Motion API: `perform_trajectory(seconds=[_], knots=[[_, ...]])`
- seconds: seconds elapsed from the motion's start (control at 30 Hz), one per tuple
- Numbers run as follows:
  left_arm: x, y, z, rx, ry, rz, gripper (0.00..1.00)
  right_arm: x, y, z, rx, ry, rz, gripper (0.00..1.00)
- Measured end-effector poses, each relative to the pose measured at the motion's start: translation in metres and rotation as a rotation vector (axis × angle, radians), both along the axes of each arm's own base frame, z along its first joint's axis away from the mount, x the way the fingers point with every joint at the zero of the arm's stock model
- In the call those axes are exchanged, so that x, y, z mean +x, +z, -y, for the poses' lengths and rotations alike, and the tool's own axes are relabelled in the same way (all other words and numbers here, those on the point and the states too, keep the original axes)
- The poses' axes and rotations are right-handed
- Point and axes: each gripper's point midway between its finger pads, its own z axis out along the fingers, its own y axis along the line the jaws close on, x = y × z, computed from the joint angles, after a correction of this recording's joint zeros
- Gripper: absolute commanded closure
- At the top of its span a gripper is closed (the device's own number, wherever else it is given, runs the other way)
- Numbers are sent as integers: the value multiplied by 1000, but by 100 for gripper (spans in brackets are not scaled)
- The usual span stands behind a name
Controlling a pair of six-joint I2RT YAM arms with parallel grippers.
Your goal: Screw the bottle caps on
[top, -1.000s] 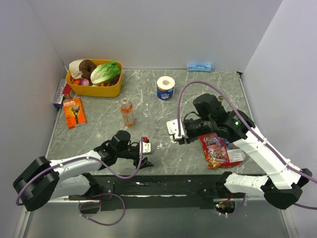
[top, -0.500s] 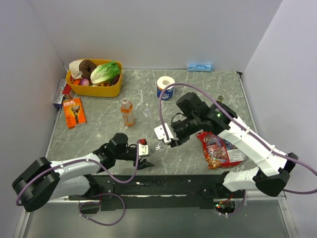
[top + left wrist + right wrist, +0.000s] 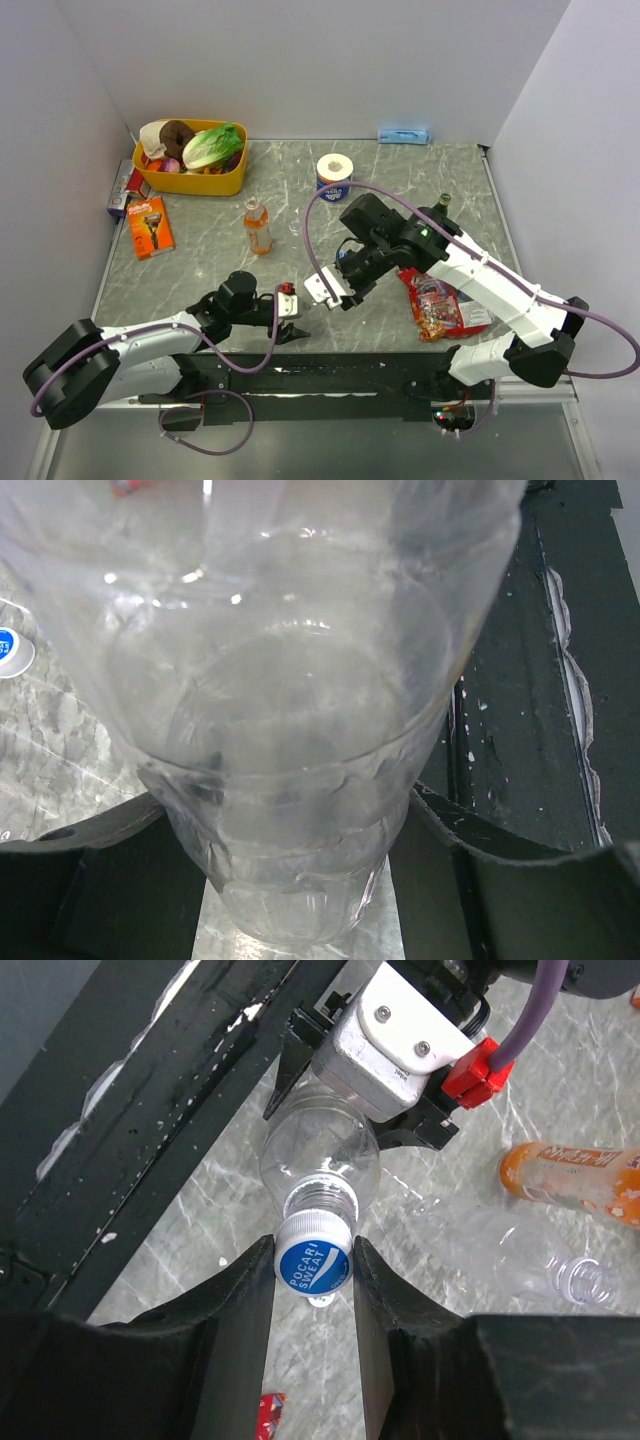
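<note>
My left gripper (image 3: 293, 312) is shut on a small clear bottle (image 3: 318, 1150), holding it low near the table's front edge. The bottle fills the left wrist view (image 3: 290, 730) between the dark fingers (image 3: 90, 870). My right gripper (image 3: 322, 290) is shut on a blue cap (image 3: 313, 1257) with a pale rim. The cap sits against the bottle's open neck (image 3: 321, 1198). A second clear bottle (image 3: 500, 1250) stands uncapped next to the orange drink bottle (image 3: 257, 226). Another blue cap (image 3: 8, 652) lies on the table.
A yellow basket (image 3: 150, 182) of food stands at the back left, with a razor pack (image 3: 150, 226) in front of it. A toilet roll (image 3: 334, 178) is at the back middle. A red snack bag (image 3: 440, 305) lies at the right. The black base strip (image 3: 330, 372) runs along the front edge.
My right arm has swung left and toward the front with the cap, bringing it to the mouth of the bottle in my left gripper. The left gripper has barely moved.
</note>
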Motion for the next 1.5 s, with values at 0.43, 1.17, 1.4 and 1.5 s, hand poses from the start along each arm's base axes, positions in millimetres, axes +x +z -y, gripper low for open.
perform_trajectory(seconds=[0.43, 1.17, 1.4, 1.5], knots=[[0, 3, 0, -15, -2, 19, 99, -4, 2, -8, 8, 34, 7, 70], [11, -4, -5, -35, 119, -5, 99, 10, -9, -15, -81, -15, -10, 71], [15, -3, -4, -37, 132, 5, 99, 11, -11, -13, -92, -43, 6, 72], [20, 0, -4, -55, 157, 31, 99, 12, -9, -15, -79, -92, -12, 73]])
